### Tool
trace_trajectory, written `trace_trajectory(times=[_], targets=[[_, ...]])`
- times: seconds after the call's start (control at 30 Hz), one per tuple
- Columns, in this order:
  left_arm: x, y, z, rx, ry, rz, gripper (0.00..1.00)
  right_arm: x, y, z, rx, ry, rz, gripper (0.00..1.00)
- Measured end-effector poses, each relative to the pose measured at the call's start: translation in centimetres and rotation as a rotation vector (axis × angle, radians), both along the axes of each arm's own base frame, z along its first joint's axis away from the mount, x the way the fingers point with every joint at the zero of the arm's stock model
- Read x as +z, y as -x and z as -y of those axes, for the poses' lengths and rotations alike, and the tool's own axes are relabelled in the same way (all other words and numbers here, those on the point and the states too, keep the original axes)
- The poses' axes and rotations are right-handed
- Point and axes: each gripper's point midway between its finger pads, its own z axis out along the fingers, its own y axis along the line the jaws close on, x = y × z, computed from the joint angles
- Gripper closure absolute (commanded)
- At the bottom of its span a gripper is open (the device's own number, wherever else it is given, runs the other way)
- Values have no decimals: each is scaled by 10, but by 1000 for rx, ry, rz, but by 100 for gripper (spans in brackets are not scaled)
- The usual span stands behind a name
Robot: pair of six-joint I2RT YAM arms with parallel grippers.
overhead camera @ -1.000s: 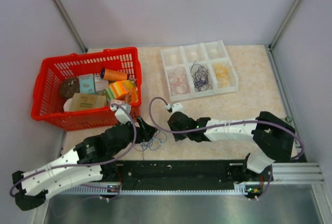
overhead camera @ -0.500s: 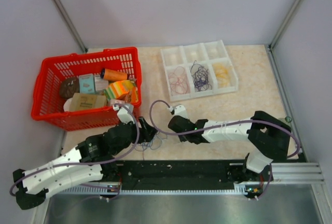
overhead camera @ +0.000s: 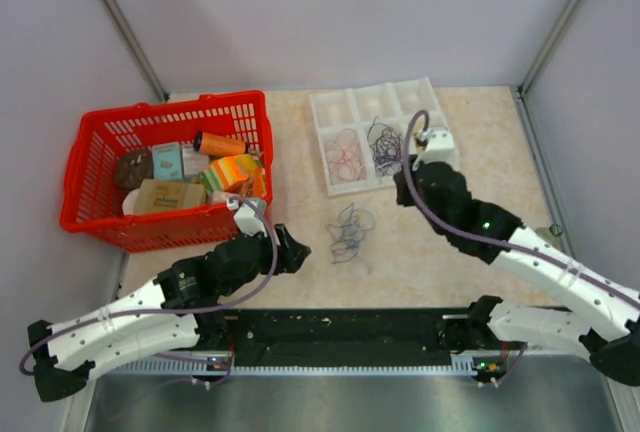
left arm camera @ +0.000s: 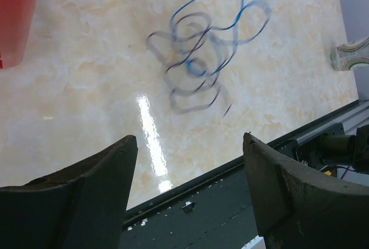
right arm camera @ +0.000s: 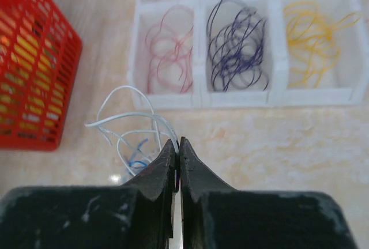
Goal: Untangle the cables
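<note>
Marbled tabletop between lilac walls. Sorting step in hand, by the look of it: right gripper pinched shut on a white cable, low in the right wrist view, just short of the tray front wall. Red, purple and yellow loops already in the front slots. Rest of the cables, a blue-purple tangle, loose at frame centre in the top view, apart from both arms. Left gripper wide open and empty, lower left of the tangle.

Next, probably: lift over the front wall and drop into a slot of its own, without dragging the tail through the purple loops. Then on to the tangle.

Open table right of the tangle; basket crowding upper left, rail along the bottom edge.
</note>
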Motion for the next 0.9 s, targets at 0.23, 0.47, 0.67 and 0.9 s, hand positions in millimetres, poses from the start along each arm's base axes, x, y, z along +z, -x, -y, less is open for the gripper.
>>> trace_trajectory(times=[0.23,0.47,0.67,0.9], targets=[[-10,-1,16,-73,-59,-3,20,107,-42,49,-98,-99,163,100],[33,-16,58,-216,-79,125,11,119,-23,35,40,-124,145,100],[82,-45,97,-256,-91,274,9,172,4,28,165,-213,192,100],[92,-55,102,-301,-125,362,5,225,43,17,341,-339,263,100]])
